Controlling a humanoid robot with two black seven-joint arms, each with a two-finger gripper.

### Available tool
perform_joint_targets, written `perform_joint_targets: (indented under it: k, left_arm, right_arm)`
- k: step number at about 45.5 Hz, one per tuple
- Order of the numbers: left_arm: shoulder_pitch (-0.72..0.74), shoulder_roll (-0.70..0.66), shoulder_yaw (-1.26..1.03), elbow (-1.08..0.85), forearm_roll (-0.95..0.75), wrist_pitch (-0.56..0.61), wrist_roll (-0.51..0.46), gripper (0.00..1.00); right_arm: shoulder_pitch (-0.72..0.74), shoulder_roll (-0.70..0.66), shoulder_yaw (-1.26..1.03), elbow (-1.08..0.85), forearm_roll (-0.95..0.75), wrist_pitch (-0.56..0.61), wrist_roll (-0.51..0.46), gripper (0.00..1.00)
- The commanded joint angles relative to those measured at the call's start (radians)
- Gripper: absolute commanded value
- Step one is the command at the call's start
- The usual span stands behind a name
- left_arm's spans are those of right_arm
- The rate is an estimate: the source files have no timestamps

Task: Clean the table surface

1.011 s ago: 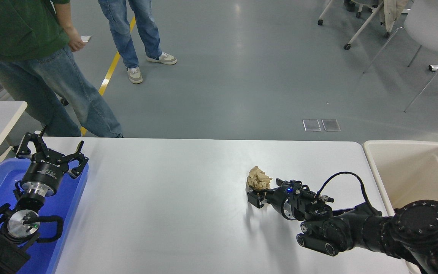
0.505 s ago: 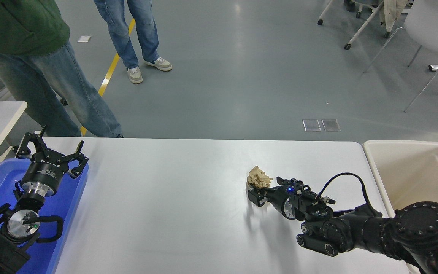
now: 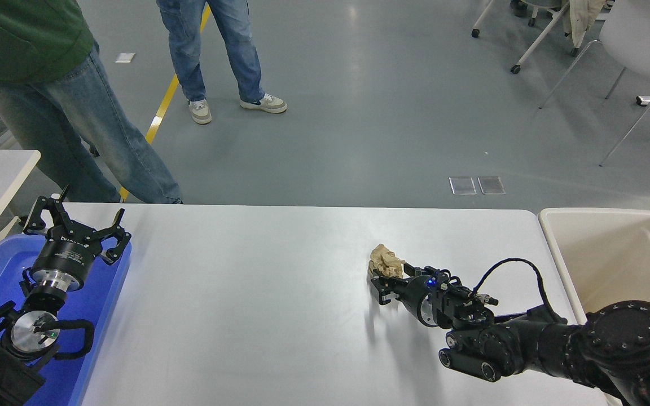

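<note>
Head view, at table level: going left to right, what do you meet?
Blue plastic tray → left black end effector, parked over the tray, open → bare stretch of the white matte table surface → crumpled tan paper wad → right arm's black wrist → cream plastic bin.

right end effector [image 3: 384, 280]: grip state unclear | beige bin [image 3: 613, 259]: cut by right edge | blue tray [image 3: 102, 316]: cut off left

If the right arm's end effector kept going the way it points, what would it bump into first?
The crumpled brown paper wad: the right end effector points up-left at it and already seems to reach it, though actual contact is unclear.
</note>
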Motion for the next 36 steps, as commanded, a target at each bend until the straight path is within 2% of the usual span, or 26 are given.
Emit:
perform_joint_targets:
  k: [1,3,4,20,34,36]
  left_arm:
    - [0.000,0.000,0.000,0.000,0.000,0.000,0.000,1.00]
    - [0.000,0.000,0.000,0.000,0.000,0.000,0.000,1.00]
    - [0.000,0.000,0.000,0.000,0.000,0.000,0.000,1.00]
    - [0.000,0.000,0.000,0.000,0.000,0.000,0.000,1.00]
    - [0.000,0.000,0.000,0.000,0.000,0.000,0.000,1.00]
    - [0.000,0.000,0.000,0.000,0.000,0.000,0.000,1.00]
  right_arm:
    - [-0.001,0.000,-0.001,0.003,0.006,0.008,0.018,0.11]
    - [-0.003,0.000,-0.005,0.003,0.006,0.009,0.018,0.02]
    - [-0.003,0.000,-0.007,0.003,0.006,0.008,0.018,0.00]
    - [0.026,0.000,0.013,0.015,0.049,0.026,0.027,0.00]
    - [0.147,0.000,0.093,0.247,0.152,0.026,0.059,0.00]
    - [0.171,-0.035,0.105,0.293,0.169,0.026,0.059,0.00]
